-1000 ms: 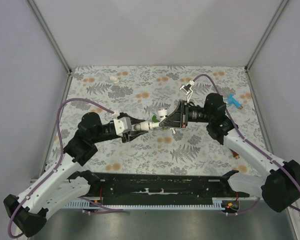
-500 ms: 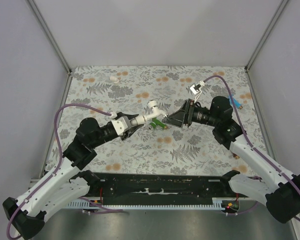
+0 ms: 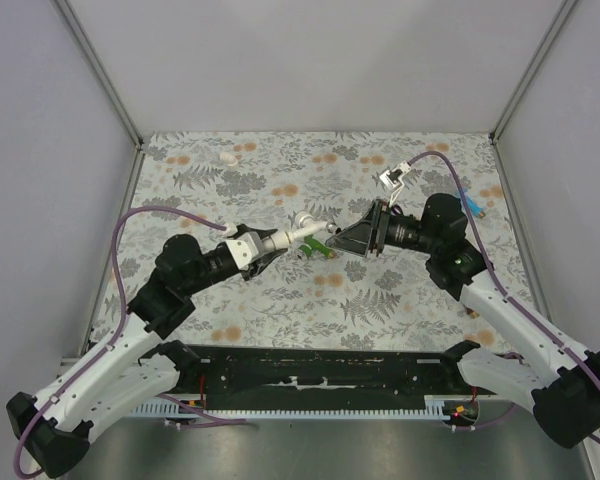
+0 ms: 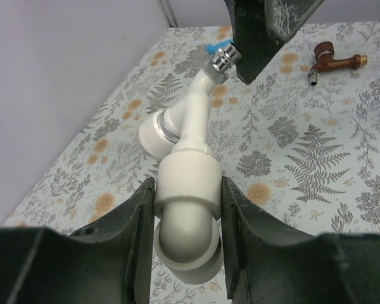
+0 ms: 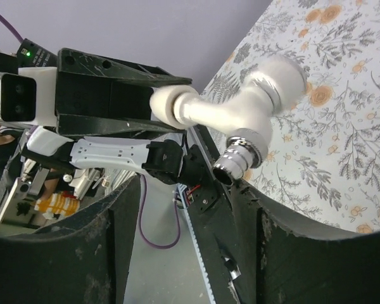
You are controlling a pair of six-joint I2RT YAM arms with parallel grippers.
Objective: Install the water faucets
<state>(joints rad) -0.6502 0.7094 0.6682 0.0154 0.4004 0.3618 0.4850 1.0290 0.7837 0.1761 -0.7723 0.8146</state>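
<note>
White faucet (image 3: 303, 232) held aloft; green faucet (image 3: 321, 247) half-hidden.

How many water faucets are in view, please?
4: white faucet in left gripper, green faucet on table beneath, blue faucet beyond right arm, brown faucet beside its forearm. Arms may hide more.

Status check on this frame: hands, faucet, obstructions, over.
Left hand shut on white faucet, held aloft. Right hand open, at its chrome tip. Green faucet lies on table below, not between them.
</note>
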